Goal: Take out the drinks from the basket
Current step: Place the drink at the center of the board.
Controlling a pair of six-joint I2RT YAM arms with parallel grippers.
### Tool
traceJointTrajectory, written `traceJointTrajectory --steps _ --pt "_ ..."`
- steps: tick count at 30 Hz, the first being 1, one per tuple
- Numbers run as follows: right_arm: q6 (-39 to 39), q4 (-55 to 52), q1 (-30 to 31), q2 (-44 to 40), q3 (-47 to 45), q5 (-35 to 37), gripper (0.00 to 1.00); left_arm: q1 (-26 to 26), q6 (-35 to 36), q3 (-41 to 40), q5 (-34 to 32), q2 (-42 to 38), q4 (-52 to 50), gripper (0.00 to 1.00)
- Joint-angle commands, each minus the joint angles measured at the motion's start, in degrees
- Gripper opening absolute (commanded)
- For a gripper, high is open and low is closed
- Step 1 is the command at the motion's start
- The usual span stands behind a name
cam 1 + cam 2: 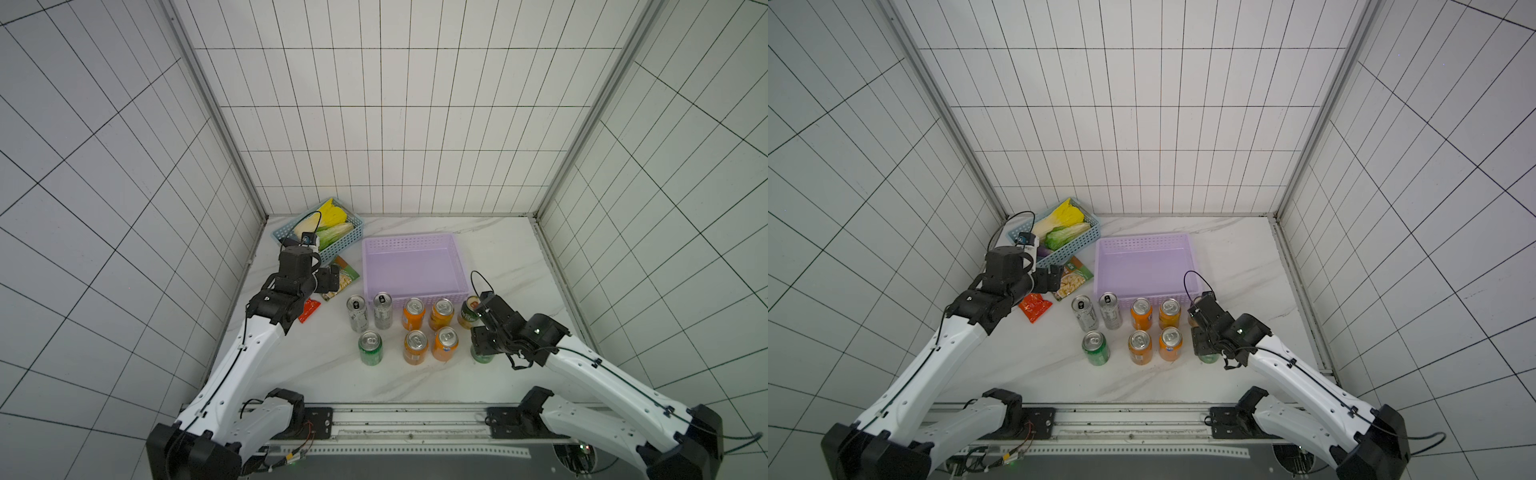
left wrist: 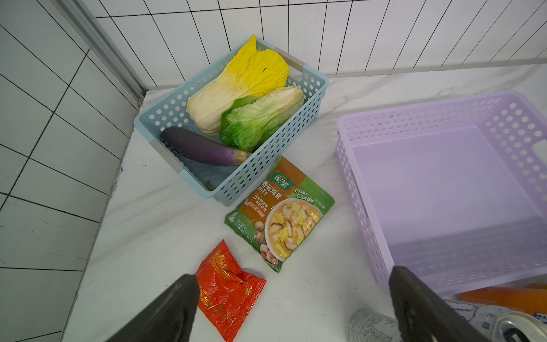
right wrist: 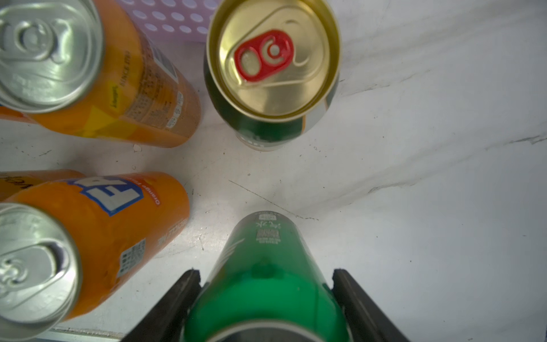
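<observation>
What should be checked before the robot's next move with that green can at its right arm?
1. The lilac basket holds no drinks: ok.
2. The green can is clamped in the right tool: ok.
3. The green can's base rests on the table: cannot tell.
4. The nearest orange can stands apart from the green can: ok.
5. The green-and-gold can is upright and apart from the green can: ok.
6. The left tool is open, holding nothing: ok.
</observation>
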Motion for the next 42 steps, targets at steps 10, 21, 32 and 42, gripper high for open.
traceJointTrajectory --steps 10,21,32,42 --pt "2.6 9.6 0.9 -0.5 -5.2 2.6 0.69 0.2 0.5 -0.2 -0.4 -0.5 1.1 0.98" --pt "3.5 10.3 0.9 0.6 -7.1 2.4 0.69 0.2 0.4 -0.2 -0.5 -0.6 1.1 0.98" --pt "3.4 9.5 1.0 -0.6 -6.4 2.8 0.77 0.2 0.5 -0.2 -0.5 -0.5 1.1 0.98" --pt "2.2 5.5 1.1 -2.6 -2.6 3.5 0.88 0.2 0.6 -0.2 -0.5 -0.4 1.1 0.98"
